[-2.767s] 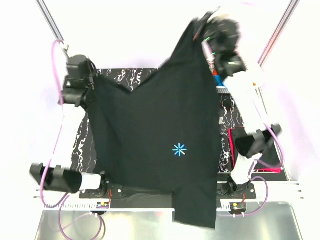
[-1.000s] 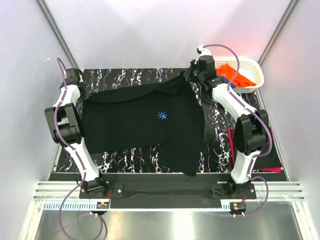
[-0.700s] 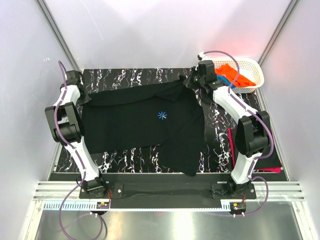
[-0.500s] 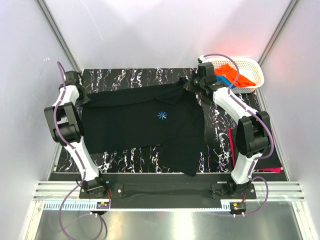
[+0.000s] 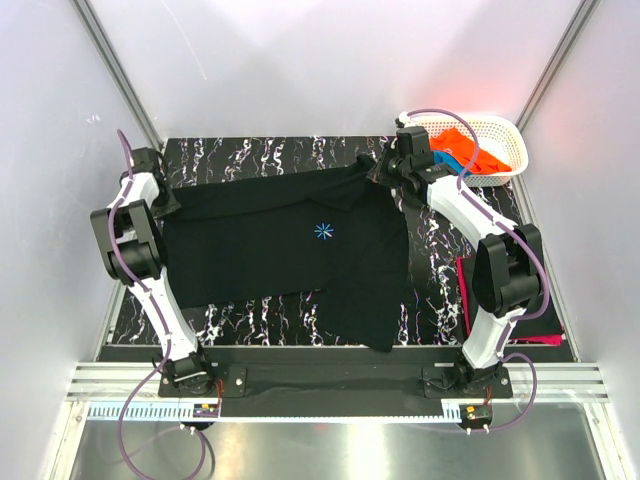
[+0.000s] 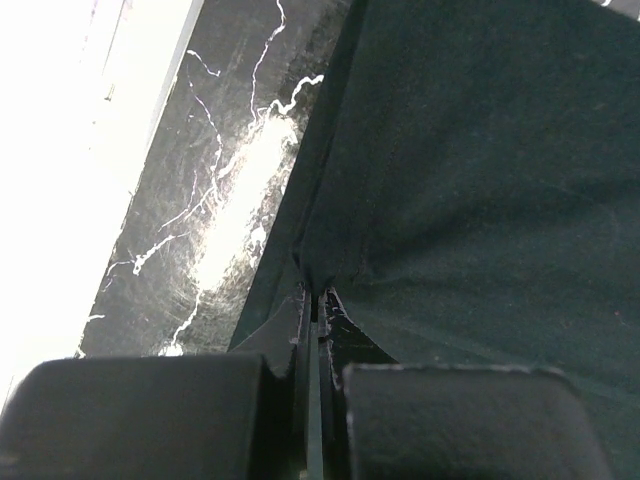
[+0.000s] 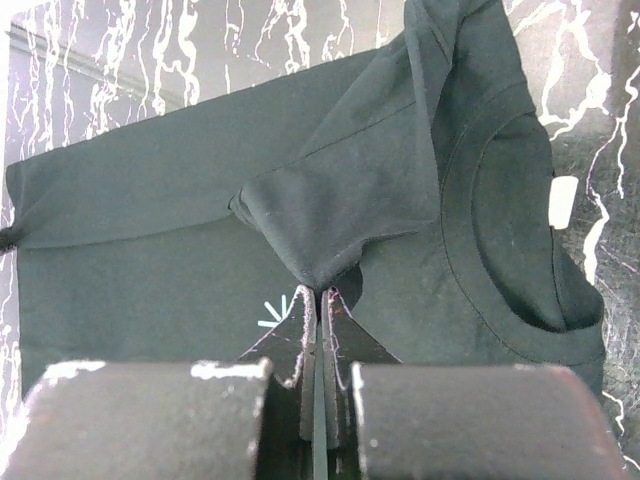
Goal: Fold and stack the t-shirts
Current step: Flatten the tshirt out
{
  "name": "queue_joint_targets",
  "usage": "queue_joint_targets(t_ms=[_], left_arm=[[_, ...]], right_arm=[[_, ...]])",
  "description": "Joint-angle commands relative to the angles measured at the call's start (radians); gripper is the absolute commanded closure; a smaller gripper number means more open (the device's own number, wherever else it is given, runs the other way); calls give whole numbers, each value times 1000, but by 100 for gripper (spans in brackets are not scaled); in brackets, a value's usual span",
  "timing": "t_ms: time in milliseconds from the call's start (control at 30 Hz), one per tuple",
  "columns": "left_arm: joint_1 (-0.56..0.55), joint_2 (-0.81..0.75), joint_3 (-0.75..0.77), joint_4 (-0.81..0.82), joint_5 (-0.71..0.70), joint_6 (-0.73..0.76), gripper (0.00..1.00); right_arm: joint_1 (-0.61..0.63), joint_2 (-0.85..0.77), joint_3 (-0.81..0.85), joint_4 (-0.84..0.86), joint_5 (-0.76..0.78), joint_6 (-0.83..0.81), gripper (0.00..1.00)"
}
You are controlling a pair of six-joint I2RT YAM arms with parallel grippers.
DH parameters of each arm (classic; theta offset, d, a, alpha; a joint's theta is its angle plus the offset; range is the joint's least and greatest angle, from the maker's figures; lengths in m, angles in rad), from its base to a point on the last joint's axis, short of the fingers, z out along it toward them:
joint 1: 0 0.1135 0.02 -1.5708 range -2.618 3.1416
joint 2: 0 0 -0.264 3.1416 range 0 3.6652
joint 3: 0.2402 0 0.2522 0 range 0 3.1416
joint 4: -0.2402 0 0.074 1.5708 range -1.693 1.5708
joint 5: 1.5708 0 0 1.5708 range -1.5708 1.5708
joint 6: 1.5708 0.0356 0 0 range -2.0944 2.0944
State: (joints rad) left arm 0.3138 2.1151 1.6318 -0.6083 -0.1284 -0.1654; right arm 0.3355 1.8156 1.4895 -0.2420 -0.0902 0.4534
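A large black t-shirt [image 5: 290, 250] with a tiny blue starburst mark [image 5: 324, 231] lies spread on the dark marbled table [image 5: 260, 150]. My left gripper [image 5: 163, 196] is shut on the shirt's far left edge [image 6: 312, 290]. My right gripper [image 5: 378, 170] is shut on a pinch of cloth [image 7: 318, 283] near the collar [image 7: 510, 250] at the far right. The shirt's top edge is folded over toward the near side. Orange and blue t-shirts [image 5: 465, 150] lie in the white basket. A folded black and magenta stack [image 5: 545, 325] sits at the right edge.
The white lattice basket [image 5: 505, 128] stands at the far right corner. Frame posts rise at the far corners. The shirt's lower right flap [image 5: 365, 320] reaches close to the near edge.
The shirt went from hanging high in the air to lying spread on the table. In the last second both grippers have barely shifted, and the top edge has settled.
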Motion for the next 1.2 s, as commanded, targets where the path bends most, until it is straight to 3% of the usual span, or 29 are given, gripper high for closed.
queue_joint_targets(t_ms=[0,433,533,667,833,900,1000,1100,1167], left_arm=[[11,17,69,2,-34,9,100],[15,48,96,-47,-103,-5,100],[19,26,82,-65,-166,-40,77],[37,-30,59,-90,-172,-106,63],[48,-110,65,-74,-100,-167,57],[48,-112,91,-59,-34,-174,60],[48,-110,102,-51,29,-212,73],[50,-113,73,17,122,-238,68],[50,-74,100,58,256,-240,65]], right_arm=[[-3,-29,11,0,-22,2,100],[-1,-13,-23,-26,-34,7,100],[-3,-9,-21,-28,-34,7,100],[-3,-10,-21,-33,-33,7,100],[-3,-16,-32,-40,-40,8,100],[-3,-16,-40,-40,-43,10,100],[-3,-16,-58,-42,-40,2,100],[-3,-15,-67,-43,-42,-5,100],[-3,-15,-66,-49,-49,-9,100]])
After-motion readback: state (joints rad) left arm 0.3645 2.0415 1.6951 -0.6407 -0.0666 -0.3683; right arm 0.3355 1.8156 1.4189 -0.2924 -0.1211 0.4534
